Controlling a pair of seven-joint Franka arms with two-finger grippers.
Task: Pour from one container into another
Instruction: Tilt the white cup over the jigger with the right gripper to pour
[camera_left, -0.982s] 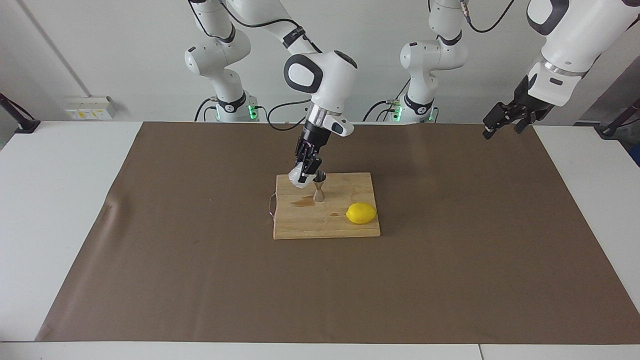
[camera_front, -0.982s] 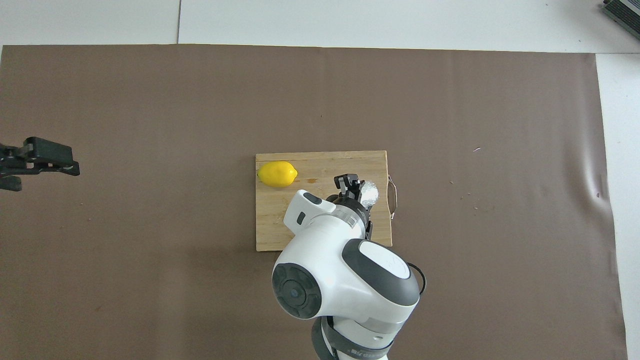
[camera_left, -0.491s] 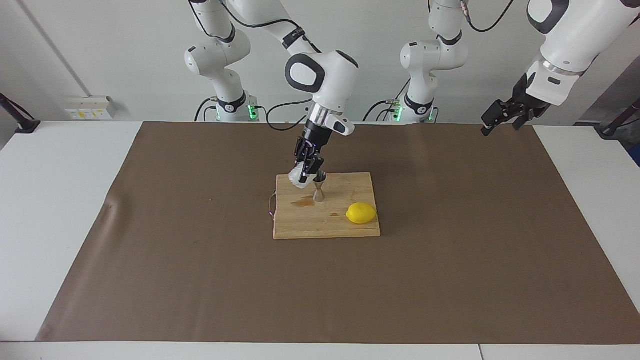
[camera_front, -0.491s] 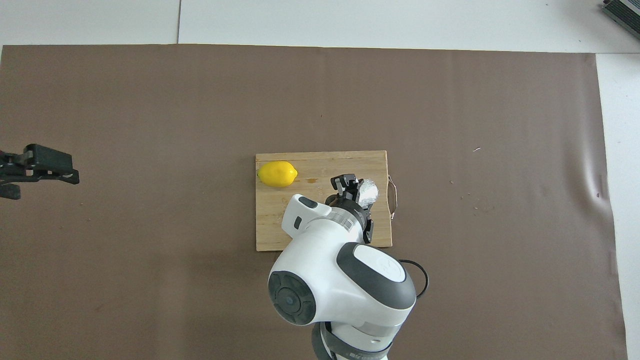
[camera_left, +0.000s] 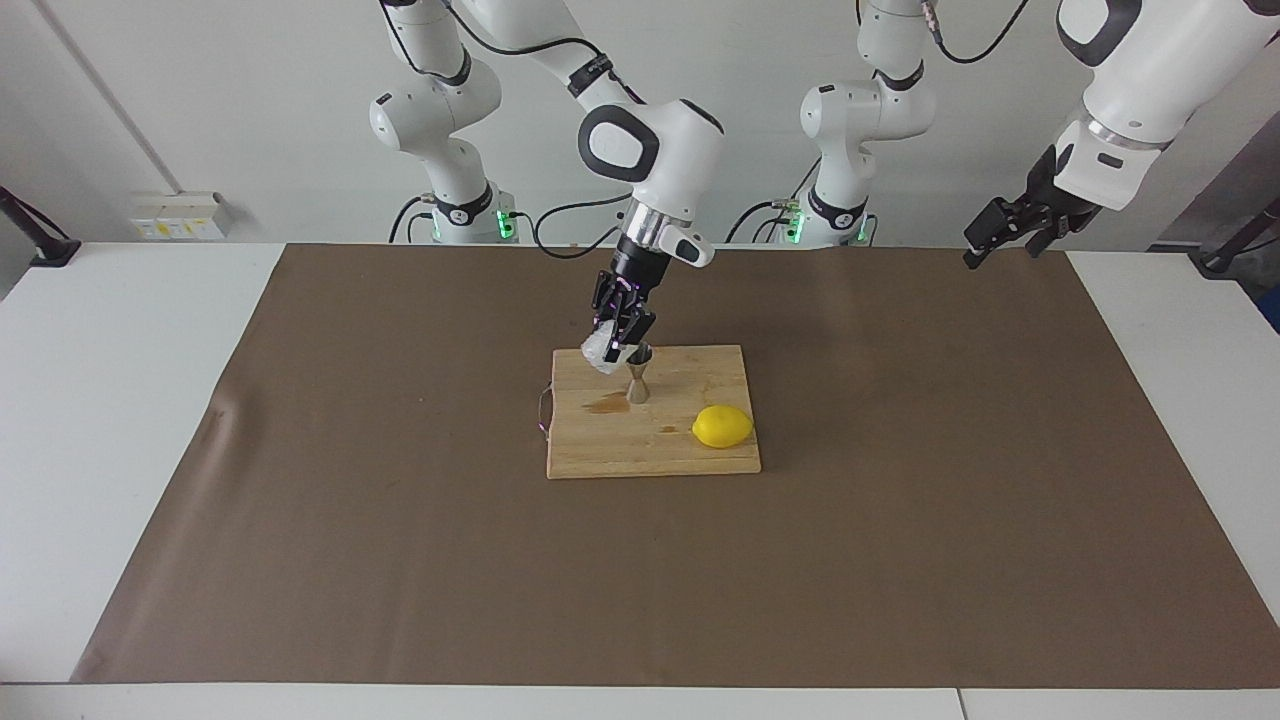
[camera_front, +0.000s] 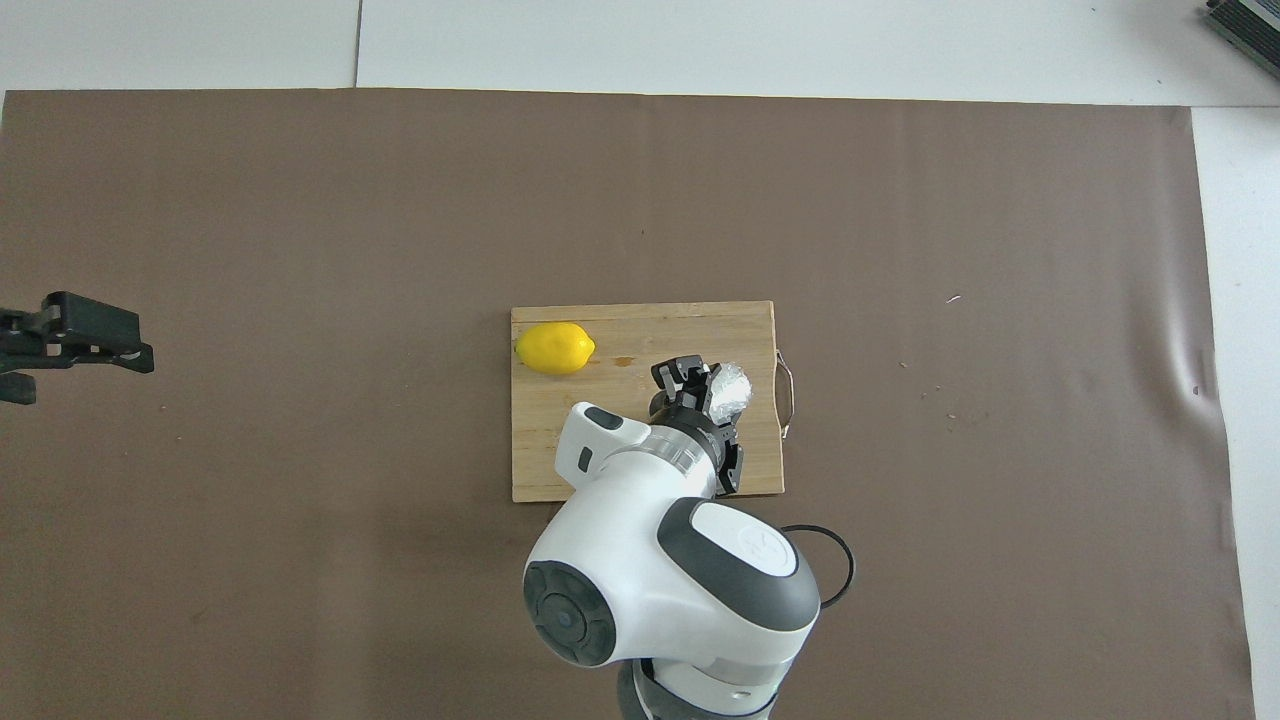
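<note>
My right gripper (camera_left: 620, 343) is shut on the translucent ribbed cup (camera_left: 600, 351), holding it tilted just above the cutting board (camera_left: 650, 452). The cup's mouth leans toward the top of the silvery hourglass jigger (camera_left: 637, 385), which stands upright on the board right beside it. In the overhead view the right gripper (camera_front: 695, 385) and its arm cover the jigger; the cup (camera_front: 728, 388) shows next to the fingers. My left gripper (camera_left: 1000, 250) hangs open and empty, raised over the mat's edge at the left arm's end of the table, and waits there; the left gripper (camera_front: 95, 350) also shows from overhead.
A yellow lemon (camera_left: 722, 426) lies on the board toward the left arm's end, farther from the robots than the jigger. A wet stain (camera_left: 603, 404) marks the board beside the jigger. A brown mat (camera_left: 900, 520) covers the table around the cutting board (camera_front: 545, 460).
The right gripper has kept the tilted cup almost still over the jigger. The left gripper has drifted slightly toward the robots' side of the table.
</note>
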